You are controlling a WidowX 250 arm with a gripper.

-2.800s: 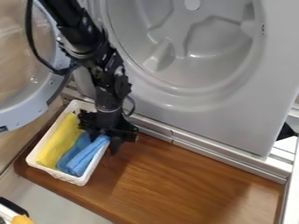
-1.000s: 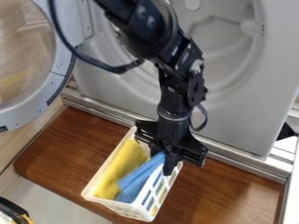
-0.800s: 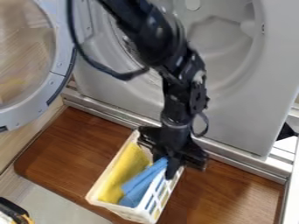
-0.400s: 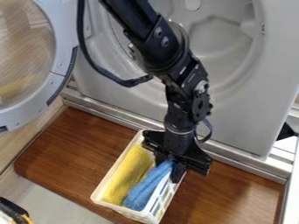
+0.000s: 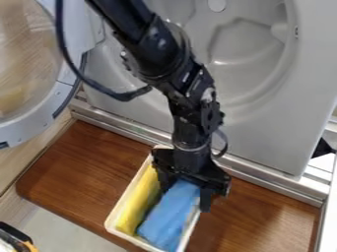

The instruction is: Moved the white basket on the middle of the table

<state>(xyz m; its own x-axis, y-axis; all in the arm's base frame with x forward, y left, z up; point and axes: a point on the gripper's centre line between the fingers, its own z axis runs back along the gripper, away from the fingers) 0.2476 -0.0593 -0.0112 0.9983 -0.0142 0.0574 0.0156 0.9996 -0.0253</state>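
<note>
The gripper [image 5: 186, 192] hangs over the far right part of the white basket [image 5: 125, 198], its two fingers spread open above the blue cloth, the right one by the basket's right wall. The basket stands on the brown wooden table [image 5: 85, 172], around its middle, long side slanting from upper right to lower left. Inside it, a yellow cloth [image 5: 137, 201] lies along the left side and a blue cloth [image 5: 166, 219] along the right. The gripper body hides the basket's far right corner.
Behind the table rises a grey machine front [image 5: 263, 133] with a metal ledge along its foot. A round, clear door [image 5: 26, 74] hangs at the upper left. A black and yellow object [image 5: 16, 238] lies at the lower left corner.
Earlier the basket went right from the table's left end with the gripper, and stood tilted. Now it sits flatter, the fingers have parted, and the gripper has shifted slightly left.
</note>
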